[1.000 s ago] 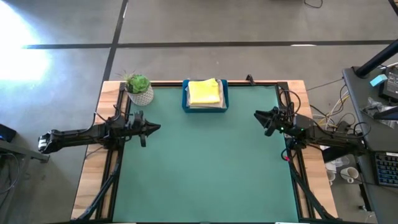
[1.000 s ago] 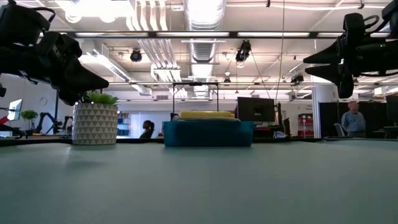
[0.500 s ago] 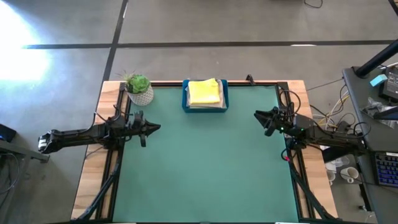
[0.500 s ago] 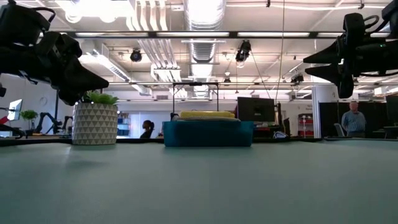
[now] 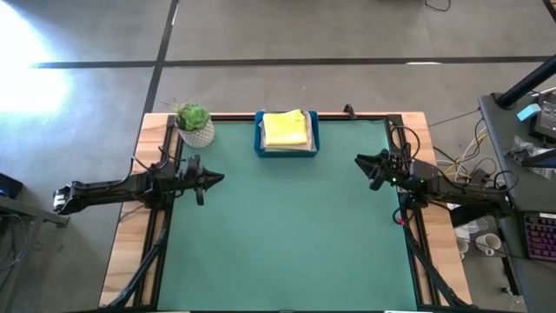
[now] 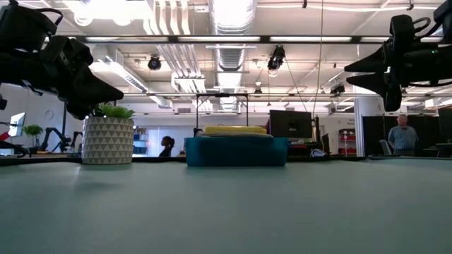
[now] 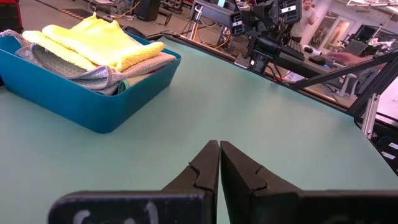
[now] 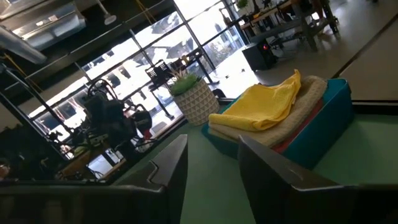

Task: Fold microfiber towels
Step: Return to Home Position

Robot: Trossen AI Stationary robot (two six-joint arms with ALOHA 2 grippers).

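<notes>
**Hidden or unclear.** The stack in the blue tray [image 5: 287, 154] is mostly covered by its top layer. Under the yellow towel [image 5: 285, 129], grey folds, a pinkish towel and a bit of green show in the left wrist view. The right wrist view shows a pale layer and a reddish sliver below that, and neither colour is sure. In the low view the tray wall hides everything but the yellow top and a grey layer under it.

**Surroundings, left to right.**
- The potted plant [image 5: 195, 126], in a white patterned pot, stands just left of the tray.
- The tray sits at the far middle edge of the green table mat [image 5: 287, 235].
- A person [image 6: 403, 135] stands far behind the tray, to its right.

**Arms.**
- The left gripper [image 5: 221, 179] is well to the left of the tray and nearer the camera. It is held above the mat on a stretched, level arm, its fingers pressed together and holding nothing.
- The right gripper [image 5: 358, 161] is right of the tray, likewise raised. Its fingers are spread apart and pointed toward the tray.
</notes>
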